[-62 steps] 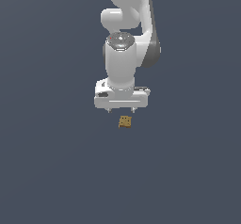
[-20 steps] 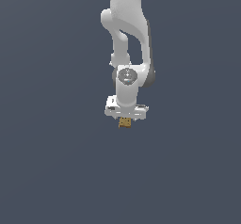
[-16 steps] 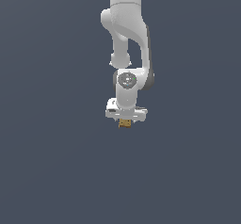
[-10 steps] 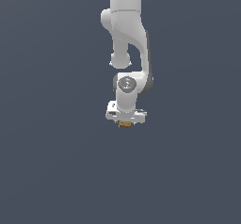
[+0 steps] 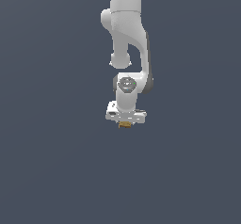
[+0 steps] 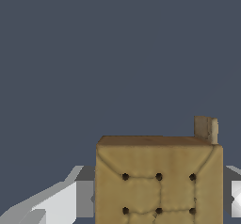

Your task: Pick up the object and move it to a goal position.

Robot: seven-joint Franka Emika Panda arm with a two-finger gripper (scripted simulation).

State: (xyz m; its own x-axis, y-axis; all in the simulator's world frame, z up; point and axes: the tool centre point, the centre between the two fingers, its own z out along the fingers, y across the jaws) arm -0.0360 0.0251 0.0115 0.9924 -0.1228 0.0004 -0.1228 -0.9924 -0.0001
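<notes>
The object point(image 5: 124, 124) is a small tan-brown block that shows only as a sliver under the white hand in the exterior view. In the wrist view the block point(image 6: 159, 171) fills the space between my fingers, with dark grooves and dots on its top and a small tab at one far corner. My gripper point(image 5: 125, 123) points straight down and its jaws stand against both sides of the block. One grey-white finger point(image 6: 70, 204) touches one side and the other finger point(image 6: 234, 195) touches the opposite side. The gripper point(image 6: 159, 206) is shut on the block.
The white arm point(image 5: 127, 39) hangs down from the top of the exterior view. Plain dark blue-grey ground point(image 5: 56, 162) surrounds the block on all sides. No goal marker shows.
The hand has come down over the block, which stood clear below the fingers 3.1 s ago and is now almost hidden between them. The wrist has also turned.
</notes>
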